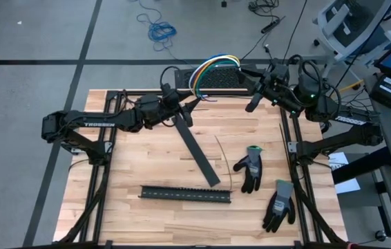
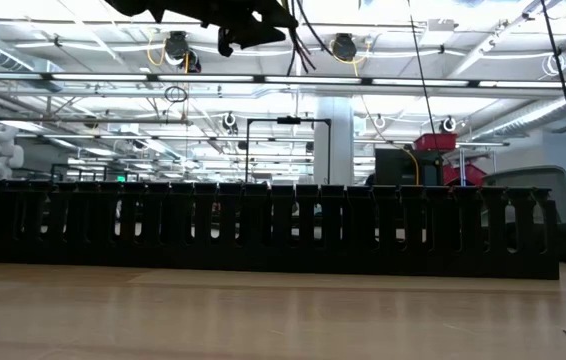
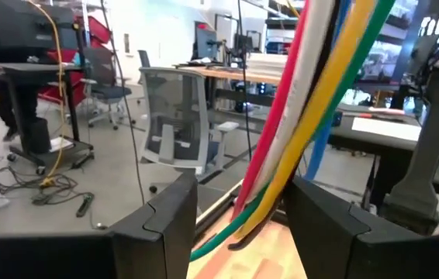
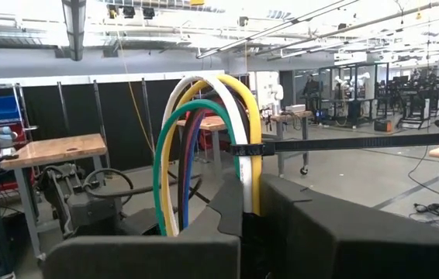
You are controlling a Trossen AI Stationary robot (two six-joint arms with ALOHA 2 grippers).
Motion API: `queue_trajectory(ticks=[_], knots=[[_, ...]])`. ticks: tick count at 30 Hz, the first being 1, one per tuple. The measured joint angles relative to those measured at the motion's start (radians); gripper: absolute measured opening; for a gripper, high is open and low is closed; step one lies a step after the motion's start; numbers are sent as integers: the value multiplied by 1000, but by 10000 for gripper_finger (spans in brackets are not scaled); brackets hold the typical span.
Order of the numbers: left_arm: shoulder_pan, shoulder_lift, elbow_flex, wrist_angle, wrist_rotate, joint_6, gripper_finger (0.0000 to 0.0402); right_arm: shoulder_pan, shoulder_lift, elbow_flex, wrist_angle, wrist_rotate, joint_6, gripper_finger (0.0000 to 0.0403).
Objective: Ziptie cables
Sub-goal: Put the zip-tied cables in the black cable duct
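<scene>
The cables [image 1: 213, 69] are a bundle of coloured wires arching in the air over the table's far edge, between my two grippers. My right gripper [image 1: 245, 76] is shut on one end of the arch [image 4: 204, 132]. A black ziptie [image 4: 247, 147] circles the bundle just above the fingers, and its tail [image 4: 359, 142] sticks out level. My left gripper [image 3: 243, 198] is open at the other end. The wires [image 3: 305, 101] run between its two fingers. My right gripper [image 4: 250, 198] pinches the bundle's end [image 4: 249, 182] between its two fingers, just below the ziptie. The fingers come level from the table's right. The wires rise from the hold, arch over, and hang clear of the table. My left gripper: whether its fingers touch the wires, I cannot tell.
A long flat black strip [image 1: 199, 149] lies slantwise on the wooden table [image 1: 126, 166] below my left gripper. A black slotted strip [image 1: 185, 194] lies near the front edge and fills the low view [image 2: 263, 230]. Two grey gloves [image 1: 251, 168] [image 1: 278, 204] and a thin dark strand [image 1: 227, 162] lie at the right.
</scene>
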Motion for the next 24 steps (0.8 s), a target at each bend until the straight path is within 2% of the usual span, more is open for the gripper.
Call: queue_trajectory(ticks=[6, 15, 18, 24], knots=[[0, 0, 0, 4, 49, -49, 185, 0, 0, 0, 0, 0, 0, 0], [0, 0, 0, 61, 67, -62, 185, 0, 0, 0, 0, 0, 0, 0], [0, 0, 0, 61, 133, -124, 185, 0, 0, 0, -4, 0, -1, 0], [-1, 0, 0, 74, 186, -162, 185, 0, 0, 0, -8, -1, -3, 0]])
